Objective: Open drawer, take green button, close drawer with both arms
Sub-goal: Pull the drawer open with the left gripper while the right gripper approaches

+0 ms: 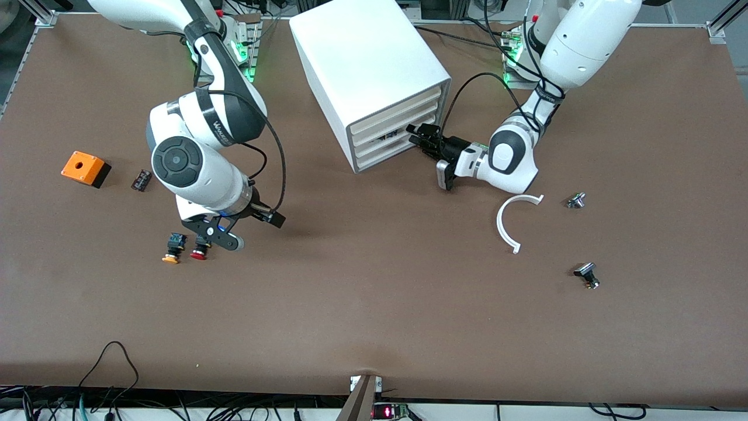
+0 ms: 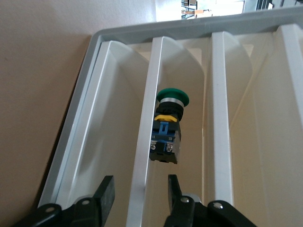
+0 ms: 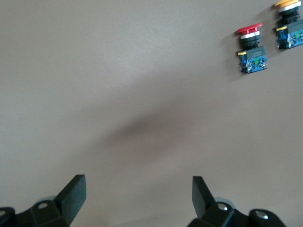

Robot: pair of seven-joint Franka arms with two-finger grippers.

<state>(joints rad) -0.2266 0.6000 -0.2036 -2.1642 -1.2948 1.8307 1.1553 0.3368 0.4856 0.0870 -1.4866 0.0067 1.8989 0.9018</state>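
We have our left tool (image 1: 422, 138) at the front of the cabinet (image 1: 368, 64), which stands on the worktop (image 1: 374, 304) between the two arms, and it is level with the drawer (image 1: 397, 141), third from the top. In the left wrist view that tool (image 2: 139, 194) is released, its fingers (image 2: 105, 195) spread to either side of a thin cream edge we take for the drawer front; they are not yet closed on it, as far as we can tell.

The button (image 2: 167, 127) lies inside the drawer (image 2: 147, 142), just past the tool's fingertips, in the channel between two cream fronts. Its long axis runs straight away from the tool, blue end toward the fingers and green cap pointing deeper into the cabinet. So our left arm is clearly the nearer one, and the coming move turns on that line: a straight advance would meet the blue end first.

Our right tool (image 1: 225, 231) hangs over the worktop toward the right arm's end, near the red-capped button (image 1: 200, 250) and the yellow-capped button (image 1: 172, 250). Its fingers (image 3: 75, 191) are spread wide and hold nothing; that arm is moving, well apart from the cabinet.

We judge the drawer only slightly drawn out; how far is hard to tell from above.
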